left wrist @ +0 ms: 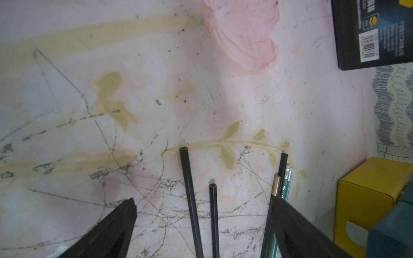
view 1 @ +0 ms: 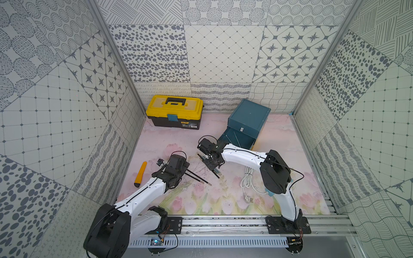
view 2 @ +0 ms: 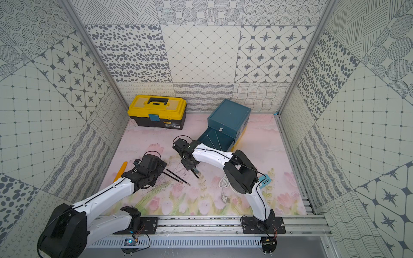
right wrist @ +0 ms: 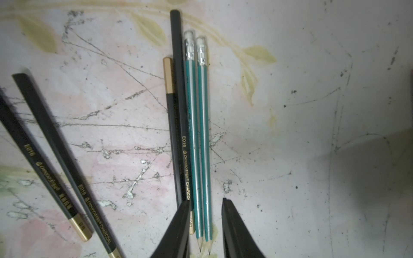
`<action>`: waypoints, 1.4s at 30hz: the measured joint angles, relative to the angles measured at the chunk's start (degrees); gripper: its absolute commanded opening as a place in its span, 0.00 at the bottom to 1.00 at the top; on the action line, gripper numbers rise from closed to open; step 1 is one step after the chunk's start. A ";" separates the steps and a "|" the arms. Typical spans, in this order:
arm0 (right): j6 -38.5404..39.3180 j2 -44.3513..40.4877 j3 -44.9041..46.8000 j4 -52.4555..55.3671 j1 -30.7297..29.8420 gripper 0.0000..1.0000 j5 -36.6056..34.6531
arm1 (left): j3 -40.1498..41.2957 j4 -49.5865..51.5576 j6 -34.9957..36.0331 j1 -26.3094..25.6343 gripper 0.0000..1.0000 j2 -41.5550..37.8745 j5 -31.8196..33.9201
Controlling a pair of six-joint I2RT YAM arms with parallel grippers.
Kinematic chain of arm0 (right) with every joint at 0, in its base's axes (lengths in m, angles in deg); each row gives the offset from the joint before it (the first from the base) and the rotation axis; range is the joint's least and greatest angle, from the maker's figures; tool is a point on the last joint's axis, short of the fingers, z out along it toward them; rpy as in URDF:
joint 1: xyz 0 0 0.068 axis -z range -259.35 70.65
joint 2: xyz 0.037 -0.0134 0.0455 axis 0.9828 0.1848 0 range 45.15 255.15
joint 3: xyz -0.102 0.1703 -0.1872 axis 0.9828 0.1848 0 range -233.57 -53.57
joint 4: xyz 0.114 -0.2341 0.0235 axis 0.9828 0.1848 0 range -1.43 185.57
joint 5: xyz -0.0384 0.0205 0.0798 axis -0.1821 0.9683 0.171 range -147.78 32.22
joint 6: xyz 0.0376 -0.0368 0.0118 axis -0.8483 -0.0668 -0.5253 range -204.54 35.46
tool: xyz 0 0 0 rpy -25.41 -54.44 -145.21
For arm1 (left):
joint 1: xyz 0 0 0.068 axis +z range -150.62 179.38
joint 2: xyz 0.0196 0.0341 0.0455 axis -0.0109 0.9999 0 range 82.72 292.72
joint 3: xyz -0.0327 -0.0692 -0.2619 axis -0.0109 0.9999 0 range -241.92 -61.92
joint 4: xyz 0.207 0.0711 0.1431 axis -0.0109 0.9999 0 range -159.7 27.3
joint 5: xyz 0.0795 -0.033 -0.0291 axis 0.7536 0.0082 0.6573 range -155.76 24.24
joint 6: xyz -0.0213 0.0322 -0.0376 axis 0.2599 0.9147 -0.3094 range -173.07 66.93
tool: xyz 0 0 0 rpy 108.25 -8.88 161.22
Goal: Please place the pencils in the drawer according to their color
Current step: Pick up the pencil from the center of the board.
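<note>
From above, my own wrists hid most of the work. In both top views the left pincer point(left wrist: 203, 201) sat under its housing, and only the ends of 2 black pencils point(view 1: 199, 177) poked out from it toward the middle of the mat point(view 1: 201, 201). The right pincer point(right wrist: 205, 201) covered the middle of a small bundle, so the colours there were hard to read. My right forearm crossed the open drawer point(view 1: 237, 140). 2 thin pencils point(view 1: 234, 137) lay inside it, too faint for me to tell their colour. Both wrist views cut the 2 black pencils off at the frame.

My left pincer stood wide apart, with those 2 black pencils lying between its fingers, untouched. My right pincer stood only narrowly apart, straddling the sharpened tips of 2 teal pencils point(right wrist: 201, 134). Bare mat showed between 1 finger and the nearer pencil, so it was clamped on nothing.

The 2 teal pencils lay side by side, touching. Each was teal with a silver stripe, a metal ferrule and a white eraser. A black charcoal pencil point(right wrist: 178, 89) with gold lettering lay against them, and a gold-capped pencil point(right wrist: 169, 107) lay against that one.

The teal drawer chest point(view 1: 249, 116) stood by the mat's far edge, toward its far right corner, with 1 drawer pulled out toward the middle.
</note>
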 measured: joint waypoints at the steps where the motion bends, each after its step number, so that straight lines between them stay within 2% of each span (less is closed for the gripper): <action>1: 0.00 0.00 0.15 -0.20 0.04 0.30 -0.02 | 0.00 0.00 0.00 0.00 0.99 0.00 0.00; 17: -0.02 1.51 1.53 -1.33 0.57 0.24 0.22 | 0.00 0.00 0.00 0.00 0.99 0.00 -0.52; 42: -0.02 2.86 1.60 -2.05 0.70 0.21 0.85 | 0.00 0.00 0.00 0.00 0.99 0.07 -0.92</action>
